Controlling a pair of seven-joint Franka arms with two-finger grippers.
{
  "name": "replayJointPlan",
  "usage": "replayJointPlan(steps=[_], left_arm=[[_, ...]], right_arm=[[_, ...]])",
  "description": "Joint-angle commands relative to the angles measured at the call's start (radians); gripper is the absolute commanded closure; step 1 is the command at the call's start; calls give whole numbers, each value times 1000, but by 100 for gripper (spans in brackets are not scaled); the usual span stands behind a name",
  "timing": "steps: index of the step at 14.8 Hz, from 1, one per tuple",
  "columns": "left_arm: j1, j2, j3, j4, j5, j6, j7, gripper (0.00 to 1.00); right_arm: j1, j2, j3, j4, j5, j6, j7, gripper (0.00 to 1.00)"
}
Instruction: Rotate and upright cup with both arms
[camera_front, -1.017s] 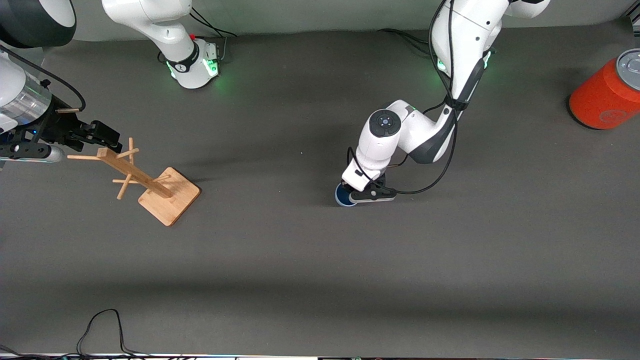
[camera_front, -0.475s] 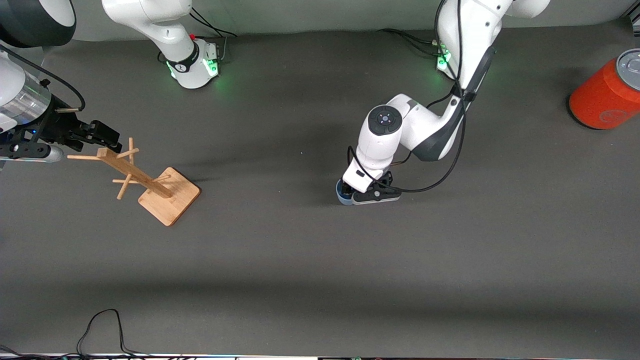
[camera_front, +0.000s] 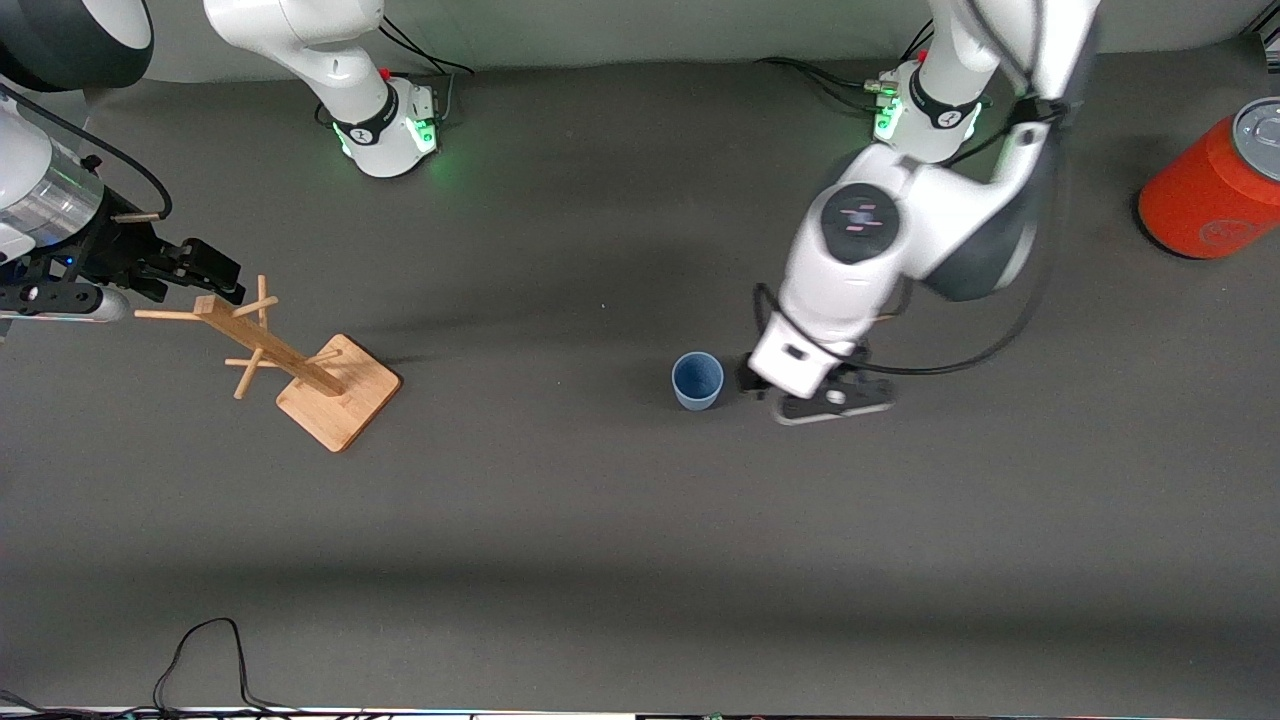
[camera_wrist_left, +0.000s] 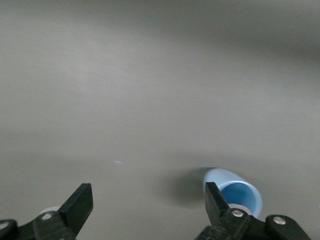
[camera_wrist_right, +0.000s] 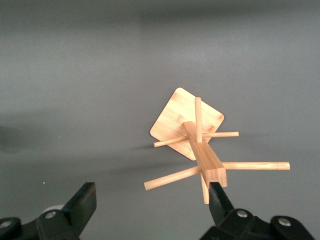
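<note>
Nearest the front camera: light-blue cup (camera_front: 697, 380) upright on the grey table (camera_front: 640, 560), mouth up, mid-table. Just beside it toward the left arm's end, apart from it: left hand (camera_front: 800, 392), high over the table, released, fingers (camera_wrist_left: 80, 202) spread wide with nothing between; cup rim outside one fingertip in the left wrist view (camera_wrist_left: 235, 192). Toward the right arm's end: wooden peg stand (camera_front: 290, 365). Above its top: right hand (camera_wrist_right: 150, 210), waiting, fingers apart, empty. Farther off, at the left arm's end: orange can (camera_front: 1215, 185).
</note>
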Motion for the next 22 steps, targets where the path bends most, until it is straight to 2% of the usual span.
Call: replayJointPlan(steps=[1, 4, 6, 10, 13, 14, 17, 22], left_arm=[[14, -98, 97, -21, -34, -113, 152, 0], [21, -197, 208, -50, -46, -222, 251, 0], [75, -259, 237, -90, -46, -235, 324, 0], [251, -264, 231, -75, -87, -293, 446, 0], [322, -260, 220, -61, -88, -310, 544, 0], [340, -256, 202, -31, -88, -340, 558, 0], [334, -250, 196, 28, -80, -420, 558, 0], [321, -250, 199, 31, -74, -422, 561, 0]], right_arm=[[15, -5, 9, -1, 4, 11, -10, 0], [14, -5, 6, 5, 4, 11, -1, 0], [12, -4, 3, 17, 8, 11, -4, 0], [12, -3, 4, 40, 16, 11, -7, 0], [9, 4, -2, 43, 24, 11, -12, 0], [9, 6, -4, 46, 39, 11, -12, 0], [9, 26, -5, 39, 41, 9, -16, 0], [6, 52, -5, 48, 39, 11, -19, 0]])
